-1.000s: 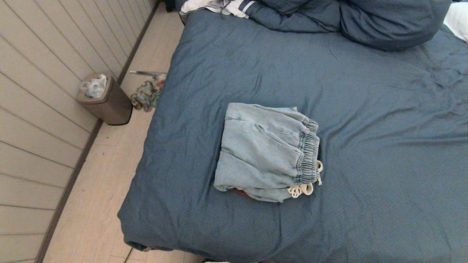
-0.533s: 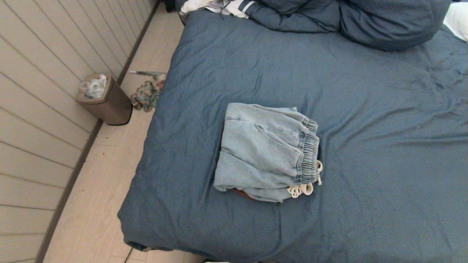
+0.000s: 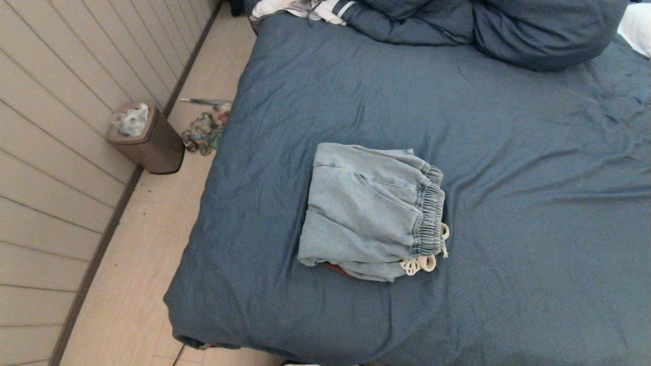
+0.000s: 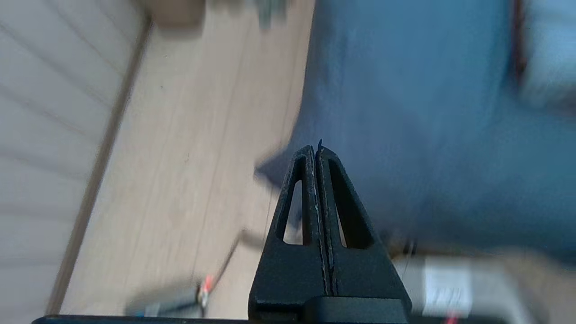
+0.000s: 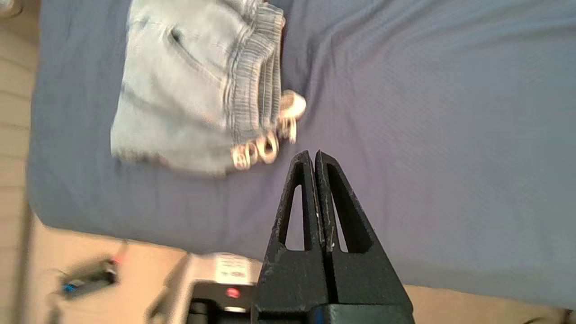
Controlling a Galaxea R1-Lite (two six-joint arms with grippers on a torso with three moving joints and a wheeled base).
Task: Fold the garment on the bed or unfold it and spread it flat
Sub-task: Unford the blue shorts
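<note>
Garment [image 3: 368,211]: folded pale denim shorts, lying mid-bed [image 3: 508,152] | handling: judged soft, light, limp; elastic waistband [image 3: 430,213] judged best hold | left end effector [image 4: 317,150] clenched, empty, over bed edge | right end effector [image 5: 314,156] clenched, empty, near drawstring [image 5: 265,148]

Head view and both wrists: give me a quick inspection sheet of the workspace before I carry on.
Surface: bed, wrinkled blue cover.
Job's things: folded light denim shorts near the bed's near edge, drawstring at the waistband.
Clutter: bunched duvet and white cloth at the far end.
Grippers: left gripper shut, empty, over the bed's corner; right gripper shut, empty, above the cover beside the shorts.
Cables: a thin one on the floor by the bed's near corner.
Surroundings: bin by the wall, rag bundle on the floor.
</note>
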